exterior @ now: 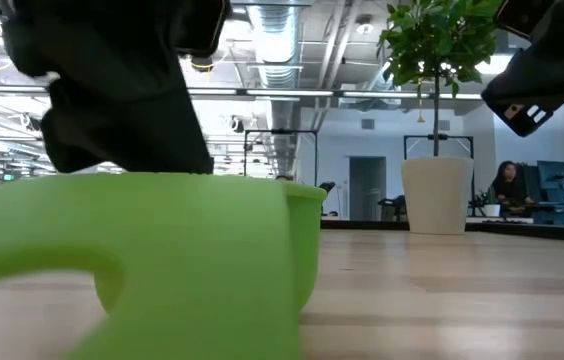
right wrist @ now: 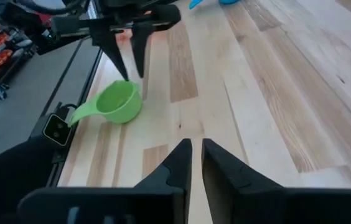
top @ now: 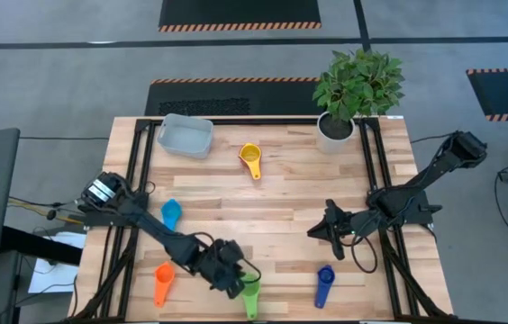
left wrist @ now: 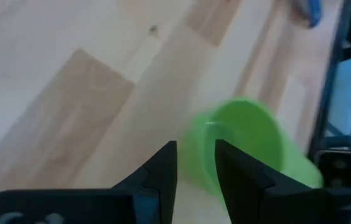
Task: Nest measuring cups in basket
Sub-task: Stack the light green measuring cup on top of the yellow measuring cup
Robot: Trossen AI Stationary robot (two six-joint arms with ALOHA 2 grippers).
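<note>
The green measuring cup (top: 250, 295) stands upright near the table's near edge and fills the low view (exterior: 162, 260). My left gripper (left wrist: 196, 152) is open and points down over the bowl's rim, on the side away from the handle, with its fingers either side of the wall (right wrist: 133, 78). My right gripper (top: 315, 231) hovers shut over bare wood at the table's right middle. The pale basket (top: 185, 135) sits at the far left. Yellow (top: 250, 160), light blue (top: 171, 213), orange (top: 162, 281) and dark blue (top: 324, 283) cups lie scattered. The red cup's edge shows beneath the yellow cup; a second light blue cup does not show. My left gripper comes at the green cup's rim (left wrist: 195, 134) from above, one finger inside the bowl and one outside. I cannot tell whether the fingers touch the wall. The cup stands with its base on the table.
A white pot with a green plant (top: 335, 129) stands at the far right. Black frame rails (top: 137, 180) run along both sides of the table. Bare wood (top: 263, 216) lies between the two grippers. A person (exterior: 507, 185) sits far behind the table.
</note>
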